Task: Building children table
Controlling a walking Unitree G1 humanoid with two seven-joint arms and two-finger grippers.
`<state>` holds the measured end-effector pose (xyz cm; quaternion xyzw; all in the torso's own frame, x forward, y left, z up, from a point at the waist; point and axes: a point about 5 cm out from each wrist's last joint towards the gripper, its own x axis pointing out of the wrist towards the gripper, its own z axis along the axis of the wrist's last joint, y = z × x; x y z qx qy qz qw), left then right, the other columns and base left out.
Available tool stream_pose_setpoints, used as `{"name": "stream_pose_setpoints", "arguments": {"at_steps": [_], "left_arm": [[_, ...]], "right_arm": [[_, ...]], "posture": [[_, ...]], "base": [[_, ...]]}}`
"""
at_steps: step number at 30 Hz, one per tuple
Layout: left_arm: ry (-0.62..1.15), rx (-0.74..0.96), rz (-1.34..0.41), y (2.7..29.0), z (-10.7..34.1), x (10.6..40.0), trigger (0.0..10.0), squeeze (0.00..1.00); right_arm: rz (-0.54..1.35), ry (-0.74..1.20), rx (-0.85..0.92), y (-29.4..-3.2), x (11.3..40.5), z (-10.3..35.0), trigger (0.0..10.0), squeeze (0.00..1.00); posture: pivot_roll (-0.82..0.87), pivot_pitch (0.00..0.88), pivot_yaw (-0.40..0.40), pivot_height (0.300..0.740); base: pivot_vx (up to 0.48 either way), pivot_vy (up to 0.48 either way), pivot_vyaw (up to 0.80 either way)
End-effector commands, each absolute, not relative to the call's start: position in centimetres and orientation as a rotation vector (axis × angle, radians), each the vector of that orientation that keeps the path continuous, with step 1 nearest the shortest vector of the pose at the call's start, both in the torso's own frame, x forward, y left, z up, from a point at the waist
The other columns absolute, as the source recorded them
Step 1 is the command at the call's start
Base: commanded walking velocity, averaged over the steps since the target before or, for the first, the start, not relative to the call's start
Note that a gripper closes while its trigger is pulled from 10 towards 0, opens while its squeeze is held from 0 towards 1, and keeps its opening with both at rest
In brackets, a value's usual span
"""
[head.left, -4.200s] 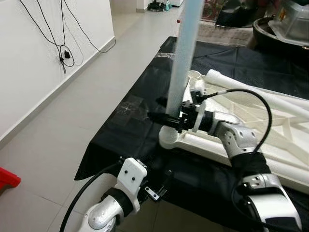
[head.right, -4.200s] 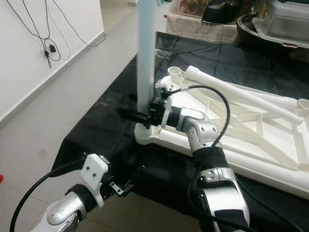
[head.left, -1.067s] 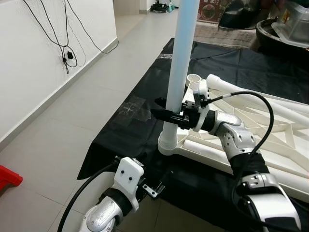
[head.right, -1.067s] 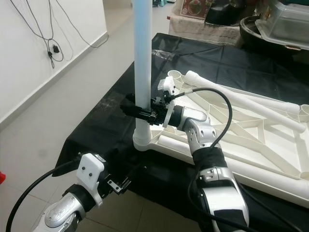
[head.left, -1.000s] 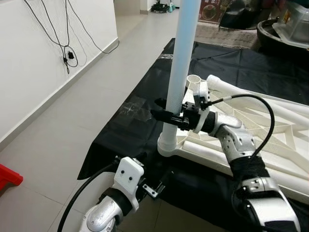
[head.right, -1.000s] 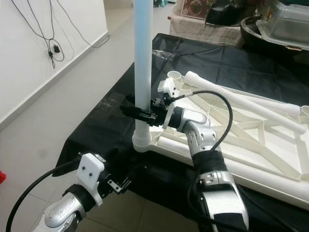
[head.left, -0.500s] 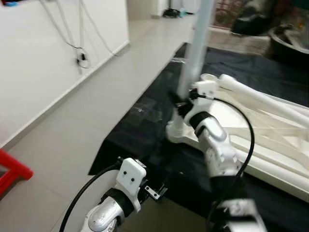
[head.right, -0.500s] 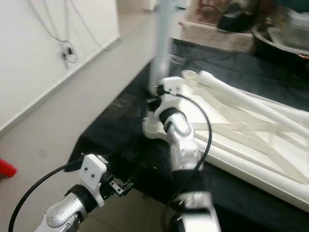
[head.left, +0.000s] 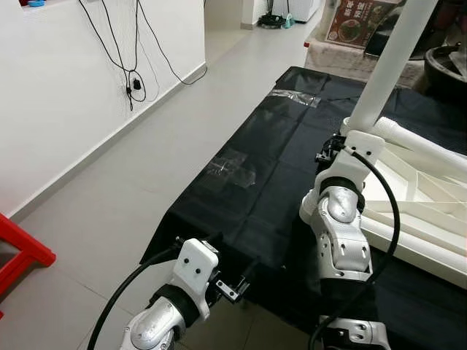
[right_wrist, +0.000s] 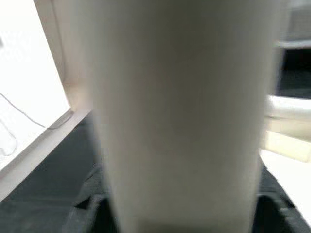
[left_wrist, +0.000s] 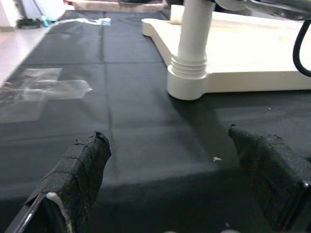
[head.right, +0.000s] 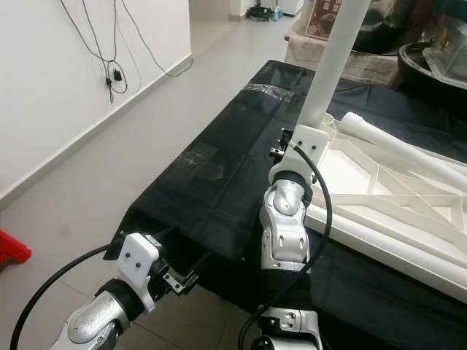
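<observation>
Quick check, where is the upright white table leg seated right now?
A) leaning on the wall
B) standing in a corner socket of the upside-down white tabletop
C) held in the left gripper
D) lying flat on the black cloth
B: the table leg stands upright with its ribbed collar in the corner socket of the tabletop, which lies on the black cloth.

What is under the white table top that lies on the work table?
A black sheet is spread under the upside-down table top and reaches past its edges over the raised work table. What lies beneath the sheet there is covered.
</observation>
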<state>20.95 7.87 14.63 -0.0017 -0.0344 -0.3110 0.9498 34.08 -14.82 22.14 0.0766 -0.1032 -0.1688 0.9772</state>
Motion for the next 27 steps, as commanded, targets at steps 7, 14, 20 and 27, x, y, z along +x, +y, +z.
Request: {"name": "stream_pose_setpoints", "arguments": {"at_steps": [7, 14, 20, 27], "left_arm": [[-0.049, -0.008, -0.643, 7.8, 14.1, 21.0, 10.0, 0.0], [-0.048, -0.008, -0.643, 7.8, 14.0, 21.1, 10.0, 0.0], [-0.048, -0.006, -0.642, 7.7, 14.0, 21.3, 10.0, 0.0], [-0.047, -0.007, -0.647, 7.6, 14.0, 21.3, 10.0, 0.0]], "right_arm": [[-0.349, -0.007, 0.093, -13.9, 34.9, 18.9, 10.0, 0.04], [-0.086, -0.159, 0.124, -15.1, 35.9, 21.1, 10.0, 0.0], [0.348, -0.159, 0.253, -13.9, 36.6, 22.3, 10.0, 0.0], [0.948, -0.077, 0.252, -12.3, 35.9, 22.3, 10.0, 0.0]], "posture": [[0.11, 0.13, -0.032, 0.74], [0.1, 0.132, -0.031, 0.74], [0.11, 0.133, -0.032, 0.74], [0.11, 0.134, -0.034, 0.74]], "base": [[0.0, 0.0, 0.0], [0.0, 0.0, 0.0], [0.0, 0.0, 0.0], [0.0, 0.0, 0.0]]}}
